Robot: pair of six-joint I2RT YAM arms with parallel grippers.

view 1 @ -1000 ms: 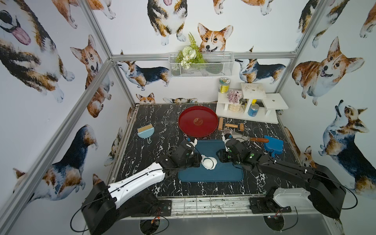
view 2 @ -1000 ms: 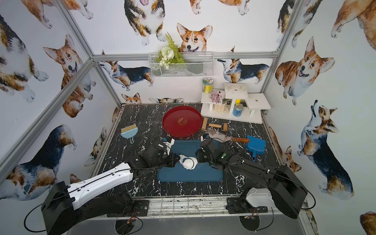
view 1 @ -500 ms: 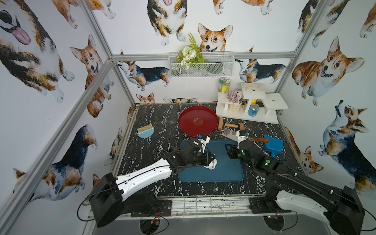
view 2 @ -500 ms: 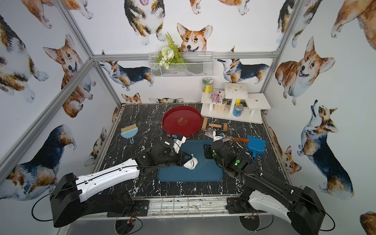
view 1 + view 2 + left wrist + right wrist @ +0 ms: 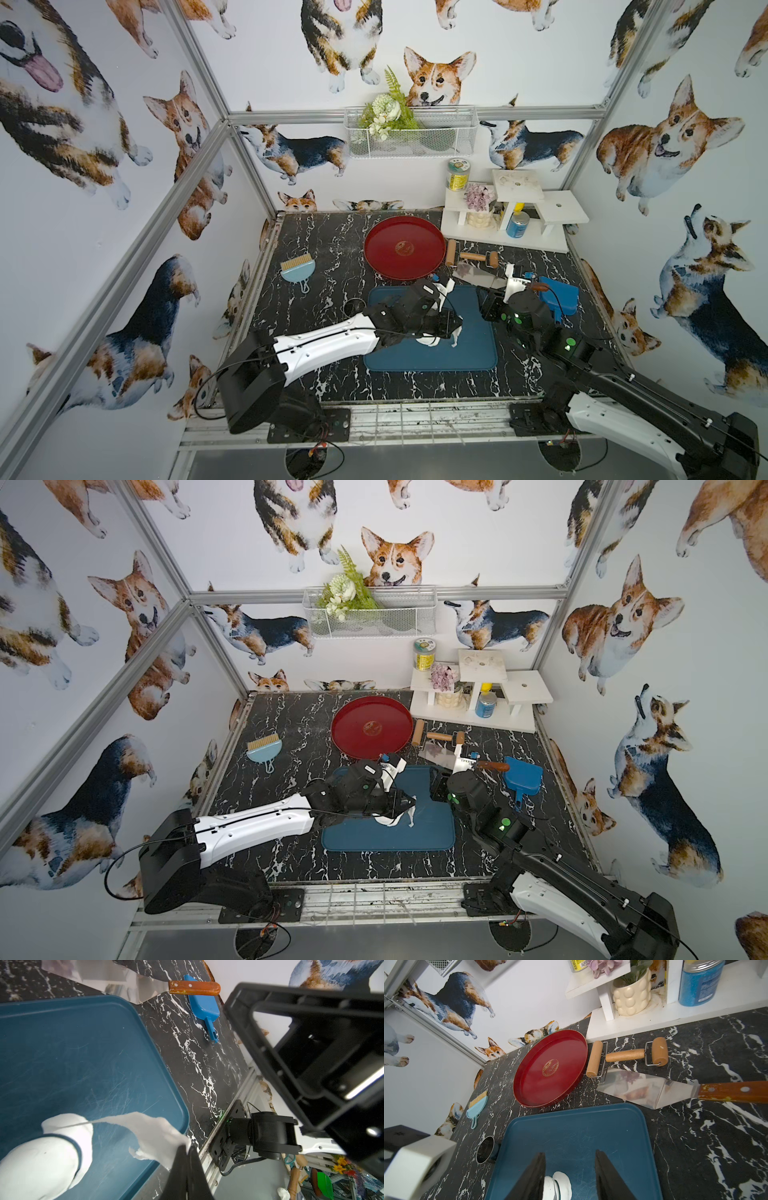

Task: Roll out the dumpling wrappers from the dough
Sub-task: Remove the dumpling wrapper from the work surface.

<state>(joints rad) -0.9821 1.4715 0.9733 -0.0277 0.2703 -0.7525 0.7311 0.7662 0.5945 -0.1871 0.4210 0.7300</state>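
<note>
My left gripper is shut on a corner of the ragged white dough, which stretches up off the blue tray. A round white dumpling wrapper lies on the tray under that sheet, with a thin blue gap around it. In both top views the left gripper hangs over the middle of the tray with dough beneath it. My right gripper is open and holds nothing, at the tray's right edge. White dough shows low between its fingers.
Behind the tray stands a red plate, with a wooden roller and a steel spatula to its right. A blue scoop lies at the right and a small brush at the left. A metal ring cutter sits beside the tray's left edge.
The right gripper has pulled away from the dough to the tray's right edge. The left gripper has moved right, drawing the ragged dough up with it.
</note>
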